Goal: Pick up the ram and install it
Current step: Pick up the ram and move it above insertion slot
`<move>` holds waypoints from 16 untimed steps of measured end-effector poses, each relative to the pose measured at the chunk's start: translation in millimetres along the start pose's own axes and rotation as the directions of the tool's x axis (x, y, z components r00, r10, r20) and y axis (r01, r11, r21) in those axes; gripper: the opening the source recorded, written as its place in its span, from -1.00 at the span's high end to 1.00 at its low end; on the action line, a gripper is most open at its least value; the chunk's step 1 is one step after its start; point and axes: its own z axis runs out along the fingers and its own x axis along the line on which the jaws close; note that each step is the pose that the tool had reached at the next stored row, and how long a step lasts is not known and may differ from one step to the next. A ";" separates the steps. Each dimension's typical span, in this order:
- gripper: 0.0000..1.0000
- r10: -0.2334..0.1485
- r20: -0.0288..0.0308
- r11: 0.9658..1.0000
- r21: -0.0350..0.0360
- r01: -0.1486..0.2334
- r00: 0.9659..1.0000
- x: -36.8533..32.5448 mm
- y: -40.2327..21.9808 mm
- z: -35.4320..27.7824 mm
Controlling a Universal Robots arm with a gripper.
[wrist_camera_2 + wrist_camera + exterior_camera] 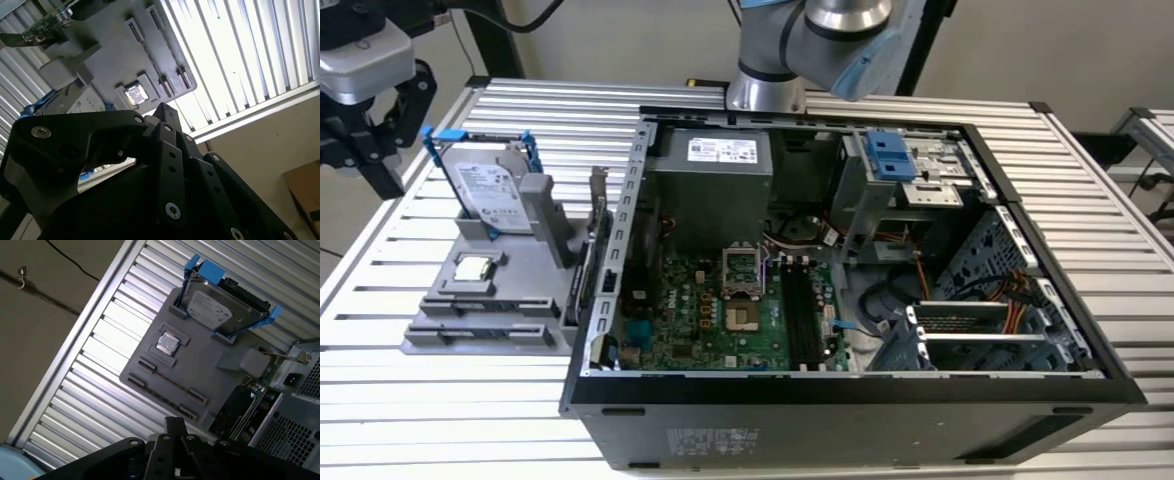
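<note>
My gripper [394, 150] hangs off the table's corner at the exterior view's left, beyond the grey parts tray [520, 340], and looks closed with nothing in it. Its black linkage [150, 165] is drawn together in both wrist views. The tray's long clip holders [167, 385] have only a thin dark strip between them, and I cannot tell whether that is the ram. The motherboard's memory slots [801, 315] run along the open computer case [854, 385], far from the gripper.
On the tray stand a silver hard drive [494, 195] in a blue-handled frame, a small square processor [476, 268] and an upright green card [260, 382]. The case's metal wall [630, 230] borders the tray. The slatted table [440, 400] ends close to the gripper.
</note>
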 end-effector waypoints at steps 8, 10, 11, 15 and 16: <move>1.00 -0.077 -0.003 0.997 -0.001 0.077 0.997 -0.1 0.3 0.0; 1.00 -0.091 -0.003 0.996 -0.001 0.091 0.996 -0.1 0.3 0.0; 1.00 -0.098 -0.003 0.995 -0.001 0.098 0.995 -0.2 0.3 0.0; 1.00 -0.125 0.000 0.992 0.000 0.125 0.992 -0.2 0.2 0.0; 1.00 -0.132 -0.001 0.991 0.000 0.132 0.991 -0.1 0.2 0.0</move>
